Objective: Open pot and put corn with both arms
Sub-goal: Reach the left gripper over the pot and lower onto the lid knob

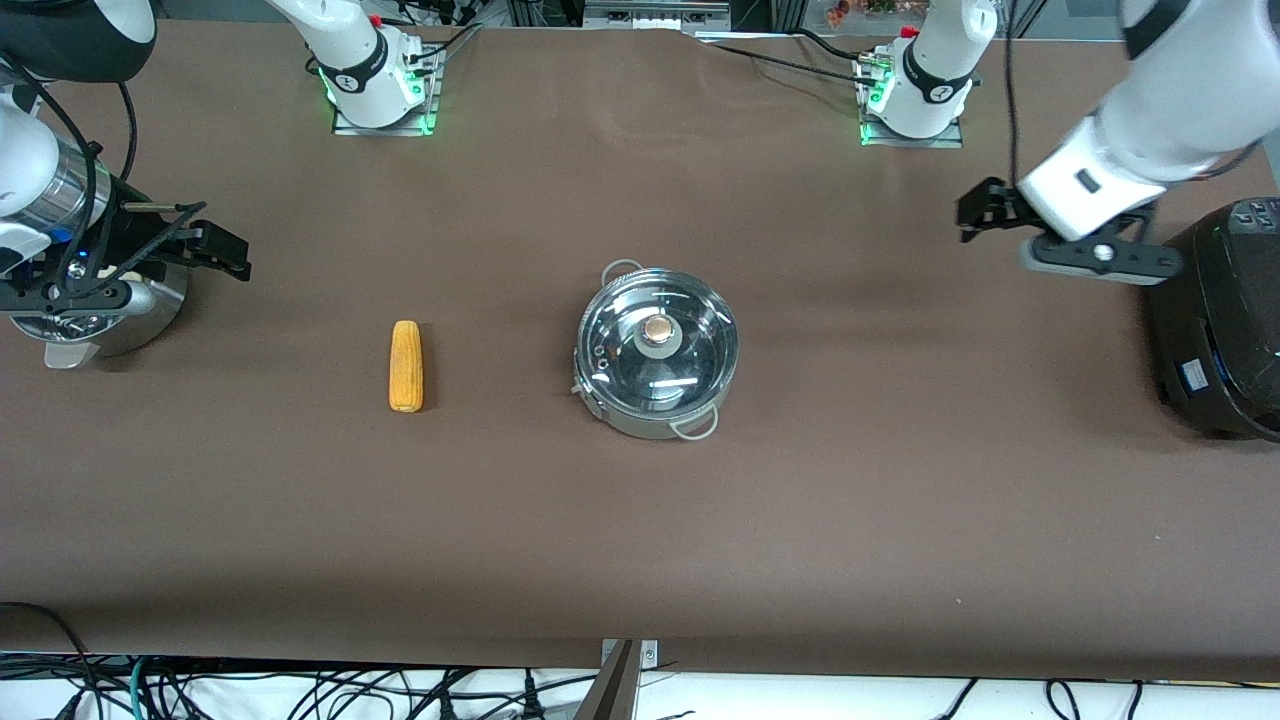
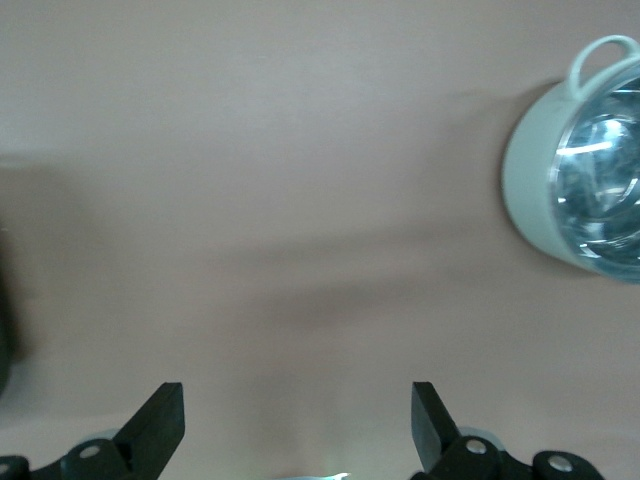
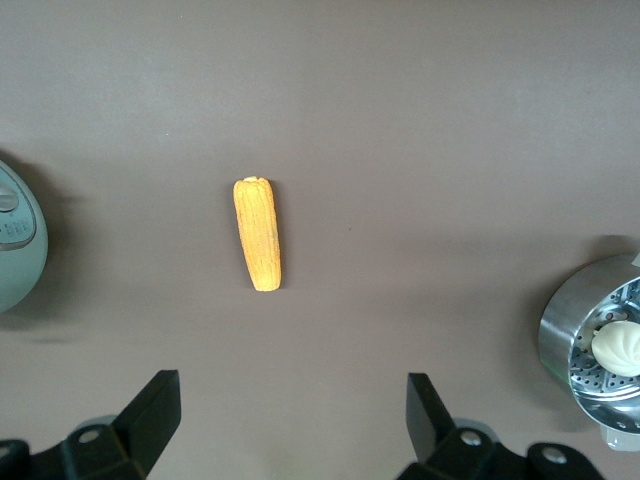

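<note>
The shiny steel pot (image 1: 612,398) stands mid-table with its clear glass lid (image 1: 690,352) on, coppery knob (image 1: 657,328) on top. The yellow-orange corn (image 1: 405,366) lies on the table beside it, toward the right arm's end. My right gripper (image 1: 222,250) is open and empty, in the air beside the steamer pot; its wrist view shows the corn (image 3: 258,233) ahead of the open gripper (image 3: 290,415) and the pot's edge (image 3: 15,250). My left gripper (image 1: 978,212) is open and empty over bare table near the black cooker; its wrist view (image 2: 298,420) shows the pot (image 2: 530,170).
A steel steamer pot (image 1: 120,320) with a white bun (image 3: 620,347) stands at the right arm's end. A big black cooker (image 1: 1220,320) stands at the left arm's end. The brown table (image 1: 640,520) is bare nearer the front camera.
</note>
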`<state>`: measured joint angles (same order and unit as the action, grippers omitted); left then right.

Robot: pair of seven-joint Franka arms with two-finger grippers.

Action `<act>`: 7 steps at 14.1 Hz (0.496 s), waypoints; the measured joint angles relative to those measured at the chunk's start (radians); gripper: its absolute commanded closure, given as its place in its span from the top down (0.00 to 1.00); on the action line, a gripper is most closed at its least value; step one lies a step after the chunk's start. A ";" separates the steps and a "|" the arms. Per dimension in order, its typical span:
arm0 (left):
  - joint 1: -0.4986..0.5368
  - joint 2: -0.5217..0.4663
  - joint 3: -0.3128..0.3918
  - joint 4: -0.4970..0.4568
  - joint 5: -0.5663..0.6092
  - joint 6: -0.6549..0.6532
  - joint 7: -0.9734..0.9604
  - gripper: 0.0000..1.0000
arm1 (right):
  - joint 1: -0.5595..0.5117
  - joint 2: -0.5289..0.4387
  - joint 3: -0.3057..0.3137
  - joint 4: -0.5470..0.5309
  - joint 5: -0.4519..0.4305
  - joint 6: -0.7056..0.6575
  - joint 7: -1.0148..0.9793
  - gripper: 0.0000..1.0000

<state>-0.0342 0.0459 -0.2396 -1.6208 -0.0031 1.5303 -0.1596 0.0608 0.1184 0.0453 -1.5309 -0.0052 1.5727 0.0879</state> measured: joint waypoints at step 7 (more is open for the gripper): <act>-0.252 0.258 -0.017 0.162 0.000 0.137 -0.335 1.00 | 0.000 0.000 -0.001 -0.001 0.000 0.000 0.000 1.00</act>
<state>-0.2866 0.3038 -0.2567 -1.4587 -0.0032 1.6670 -0.4948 0.0608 0.1186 0.0447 -1.5315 -0.0051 1.5728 0.0879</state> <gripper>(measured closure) 0.000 0.000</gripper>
